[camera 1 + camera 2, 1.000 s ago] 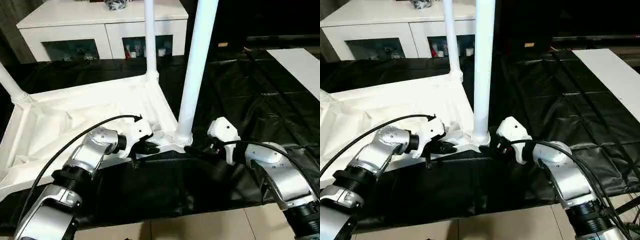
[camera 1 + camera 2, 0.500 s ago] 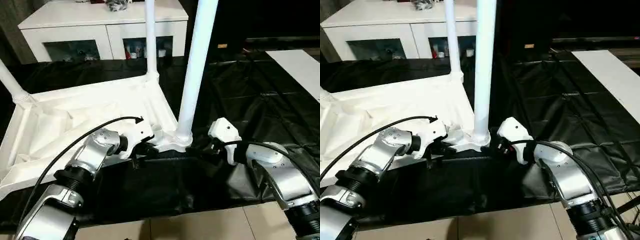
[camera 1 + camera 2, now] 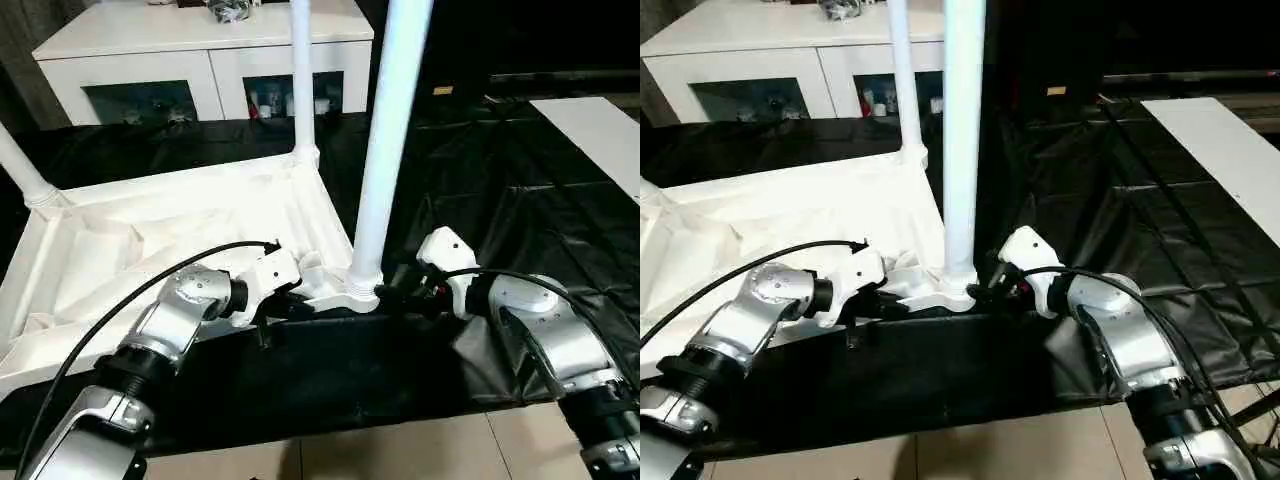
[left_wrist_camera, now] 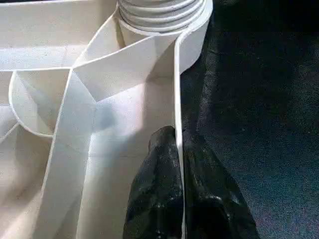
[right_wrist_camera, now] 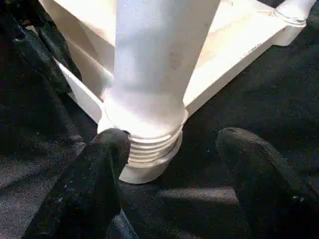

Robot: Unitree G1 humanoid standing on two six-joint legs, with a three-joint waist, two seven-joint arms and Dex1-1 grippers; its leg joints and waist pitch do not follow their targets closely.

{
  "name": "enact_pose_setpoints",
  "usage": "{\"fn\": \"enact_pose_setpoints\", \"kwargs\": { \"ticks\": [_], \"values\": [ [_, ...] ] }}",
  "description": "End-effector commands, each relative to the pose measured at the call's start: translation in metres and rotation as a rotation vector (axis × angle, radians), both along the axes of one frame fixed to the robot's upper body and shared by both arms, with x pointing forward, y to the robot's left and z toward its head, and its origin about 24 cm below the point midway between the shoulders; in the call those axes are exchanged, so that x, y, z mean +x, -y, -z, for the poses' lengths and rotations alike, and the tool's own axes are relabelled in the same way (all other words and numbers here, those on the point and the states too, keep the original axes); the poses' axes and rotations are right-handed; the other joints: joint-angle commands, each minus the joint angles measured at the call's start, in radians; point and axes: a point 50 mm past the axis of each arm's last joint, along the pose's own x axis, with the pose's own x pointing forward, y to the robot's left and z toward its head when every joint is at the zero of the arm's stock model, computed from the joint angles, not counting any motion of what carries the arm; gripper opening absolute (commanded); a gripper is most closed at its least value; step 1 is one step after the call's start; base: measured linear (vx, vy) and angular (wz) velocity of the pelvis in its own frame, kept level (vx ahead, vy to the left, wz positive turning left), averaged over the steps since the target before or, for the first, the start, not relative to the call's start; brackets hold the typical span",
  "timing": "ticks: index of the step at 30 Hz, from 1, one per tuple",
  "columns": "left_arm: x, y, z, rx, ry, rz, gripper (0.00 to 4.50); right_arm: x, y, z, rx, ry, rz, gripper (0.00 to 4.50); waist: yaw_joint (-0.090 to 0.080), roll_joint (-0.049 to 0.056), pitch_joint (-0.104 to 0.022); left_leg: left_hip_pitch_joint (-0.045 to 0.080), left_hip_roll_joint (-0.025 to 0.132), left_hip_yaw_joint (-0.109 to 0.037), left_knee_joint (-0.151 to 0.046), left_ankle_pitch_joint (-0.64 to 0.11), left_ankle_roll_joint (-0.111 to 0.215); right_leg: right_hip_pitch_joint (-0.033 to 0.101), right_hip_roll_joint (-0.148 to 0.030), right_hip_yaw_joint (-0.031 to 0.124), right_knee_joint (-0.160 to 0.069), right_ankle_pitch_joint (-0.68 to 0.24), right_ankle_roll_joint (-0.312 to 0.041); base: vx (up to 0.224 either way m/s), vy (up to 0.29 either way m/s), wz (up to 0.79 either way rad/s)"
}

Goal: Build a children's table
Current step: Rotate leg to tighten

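table top [image 3: 170,225]: smooth white plastic, ribbed | leg [image 3: 385,150]: glossy white plastic, threaded base | surface cover [image 3: 520,190]: wrinkled shiny black sheet | forearms [image 3: 545,335]: silver metal | fingers [image 5: 84,194]: matt black

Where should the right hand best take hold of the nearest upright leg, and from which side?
Probably low on the nearest leg, on the smooth shaft just above its threaded base. The right hand is open and already faces that base from the robot's right, so a level approach from that side fits; the round shaft suits opposing fingers.
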Motion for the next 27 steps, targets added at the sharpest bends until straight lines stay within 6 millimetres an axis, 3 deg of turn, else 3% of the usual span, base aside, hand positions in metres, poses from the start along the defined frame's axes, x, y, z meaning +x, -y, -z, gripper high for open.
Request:
{"fn": "enact_pose_setpoints", "kwargs": {
  "ticks": [1,3,4,6,14,19,27],
  "values": [
    [-0.012,0.016,0.005,-0.084,-0.034,0.090,0.04,0.002,-0.009,0.001,-0.005,-0.013,-0.063,3.28,0.005,-0.034,-0.062,0.005,0.083,-0.028,-0.064,-0.038,0.145,0.051,-0.096,0.046,-0.056,0.038,-0.292,0.000,0.000,0.00],
    [-0.012,0.016,0.004,-0.082,-0.026,0.086,0.04,-0.001,-0.014,0.003,0.000,-0.042,-0.134,3.28,0.005,-0.028,-0.062,0.005,0.083,-0.028,-0.062,-0.041,0.148,0.050,-0.098,0.045,-0.056,0.028,-0.296,0.000,0.000,0.00],
    [-0.012,0.016,0.004,-0.080,-0.023,0.084,0.04,-0.001,-0.015,0.004,0.005,-0.048,-0.153,3.28,0.007,-0.036,-0.062,0.005,0.084,-0.027,-0.062,-0.033,0.155,0.050,-0.097,0.046,-0.055,0.031,-0.293,0.000,0.000,0.00],
    [-0.011,0.015,0.003,-0.078,-0.021,0.082,0.04,-0.001,-0.016,0.004,0.012,-0.056,-0.169,3.28,0.011,-0.031,-0.063,0.005,0.086,-0.027,-0.061,-0.016,0.163,0.047,-0.099,0.047,-0.052,0.039,-0.293,0.000,0.000,0.00],
    [-0.011,0.012,0.003,-0.070,-0.018,0.077,0.04,0.003,-0.016,0.006,0.009,-0.062,-0.178,3.28,0.018,-0.031,-0.062,0.006,0.084,-0.026,-0.062,-0.033,0.147,0.045,-0.097,0.047,-0.054,0.004,-0.288,0.000,0.000,0.00],
    [-0.011,0.011,0.002,-0.065,-0.015,0.077,0.00,0.005,-0.016,0.008,0.027,-0.083,-0.172,2.81,0.019,-0.032,-0.062,0.005,0.084,-0.026,-0.061,-0.027,0.152,0.046,-0.096,0.045,-0.053,0.013,-0.288,0.000,0.000,0.00],
    [-0.013,0.012,0.004,-0.062,-0.025,0.078,0.00,0.007,-0.019,0.016,0.027,-0.102,-0.154,2.65,0.016,-0.031,-0.061,0.006,0.084,-0.026,-0.063,-0.047,0.137,0.045,-0.097,0.046,-0.056,-0.008,-0.291,0.000,0.000,0.00]
  ]
}}
